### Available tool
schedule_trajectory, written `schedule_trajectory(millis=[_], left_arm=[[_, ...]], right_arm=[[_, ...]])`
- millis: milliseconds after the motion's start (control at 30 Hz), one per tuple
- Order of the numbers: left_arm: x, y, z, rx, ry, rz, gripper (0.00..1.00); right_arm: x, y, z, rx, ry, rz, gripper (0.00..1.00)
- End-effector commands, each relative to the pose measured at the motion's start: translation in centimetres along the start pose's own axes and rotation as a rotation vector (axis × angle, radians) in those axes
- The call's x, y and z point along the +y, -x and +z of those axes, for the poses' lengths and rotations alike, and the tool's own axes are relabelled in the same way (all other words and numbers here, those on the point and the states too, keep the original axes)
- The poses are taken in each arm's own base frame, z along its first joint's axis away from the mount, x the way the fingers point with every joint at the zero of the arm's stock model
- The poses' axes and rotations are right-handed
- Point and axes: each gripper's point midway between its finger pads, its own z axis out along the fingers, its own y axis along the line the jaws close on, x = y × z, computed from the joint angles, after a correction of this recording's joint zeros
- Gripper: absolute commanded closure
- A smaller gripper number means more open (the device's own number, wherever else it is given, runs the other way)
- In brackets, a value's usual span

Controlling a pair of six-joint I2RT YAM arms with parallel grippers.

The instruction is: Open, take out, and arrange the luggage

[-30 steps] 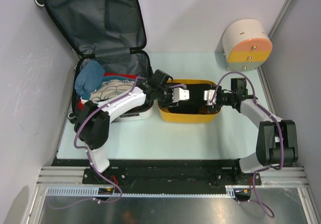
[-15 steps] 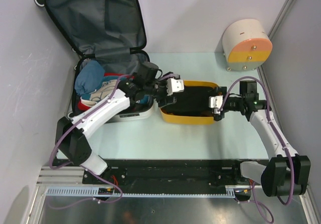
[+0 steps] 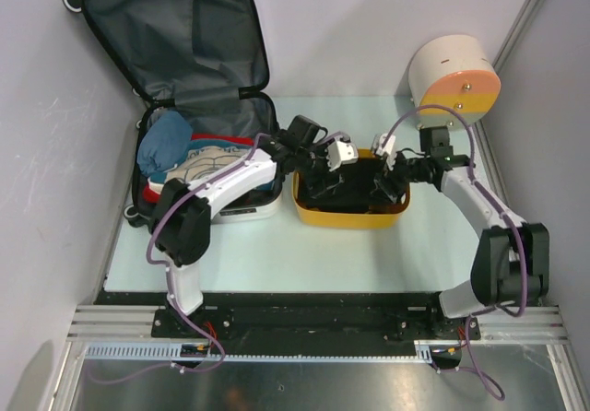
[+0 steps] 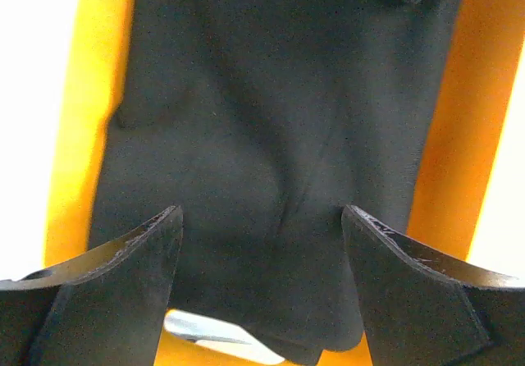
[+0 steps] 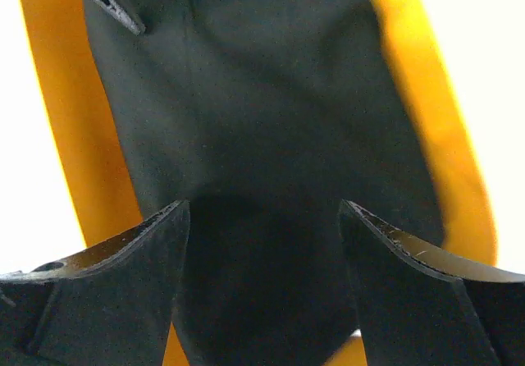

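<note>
Luggage [image 3: 189, 56] lies open at 10 o'clock on table [image 3: 277, 250], clothes [image 3: 198, 160] inside. L hand [image 4: 261, 212] and R hand [image 5: 263, 206] gape wide above black garment [image 4: 262, 112] in yellow basket [image 3: 350, 217]. Risk: hands collide, or fabric snags & basket tips.

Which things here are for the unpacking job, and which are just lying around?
For the job: suitcase, clothes inside it, black cloth, yellow basket holding that cloth, left gripper, right gripper.
Just lying around: round cream-and-orange box.
</note>
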Motion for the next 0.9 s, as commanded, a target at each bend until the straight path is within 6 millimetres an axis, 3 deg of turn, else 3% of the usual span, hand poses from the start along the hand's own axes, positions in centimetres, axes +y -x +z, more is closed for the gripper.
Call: schedule_trajectory(millis=[0, 267, 367, 467, 533, 567, 633, 667, 733, 767, 867], left_arm=[[0.4, -1.0, 1.5, 0.041, 0.011, -0.058, 0.17], [0.6, -4.3, 3.2, 0.122, 0.009, -0.070, 0.17], [0.7, -3.7, 2.7, 0.085, -0.015, -0.098, 0.17], [1.1, -1.2, 0.5, 0.006, -0.010, -0.109, 0.17], [1.3, 1.4, -1.7, -0.056, 0.014, -0.092, 0.15], [1.5, 3.5, -3.7, -0.104, 0.042, -0.069, 0.15], [1.8, 5.5, -6.0, -0.150, 0.078, -0.052, 0.13], [1.9, 7.3, -8.3, -0.193, 0.115, -0.027, 0.11], [2.7, 8.4, -11.0, -0.217, 0.186, -0.029, 0.02], [2.7, 9.4, -13.3, -0.249, 0.228, -0.013, 0.00], [2.7, 9.3, -17.9, -0.282, 0.303, -0.006, 0.00]], right_arm=[[1.6, -4.3, 1.4, 0.186, 0.056, 0.090, 0.23], [0.8, -9.4, 5.2, 0.335, 0.084, 0.006, 0.20], [0.1, -9.0, 5.5, 0.306, 0.065, -0.001, 0.17], [-0.4, -7.1, 4.6, 0.249, 0.043, -0.015, 0.14], [-0.8, -4.7, 3.5, 0.188, 0.011, -0.047, 0.11], [-0.9, -3.8, 3.1, 0.163, 0.002, -0.058, 0.11], [-1.4, -0.9, 1.7, 0.101, -0.049, -0.088, 0.08], [-1.5, 0.0, 1.2, 0.080, -0.068, -0.098, 0.07], [-1.8, 3.0, -0.2, 0.013, -0.125, -0.112, 0.04], [-2.0, 4.0, -0.7, -0.008, -0.152, -0.113, 0.03], [-2.6, 7.8, -2.7, -0.109, -0.238, -0.113, 0.02]])
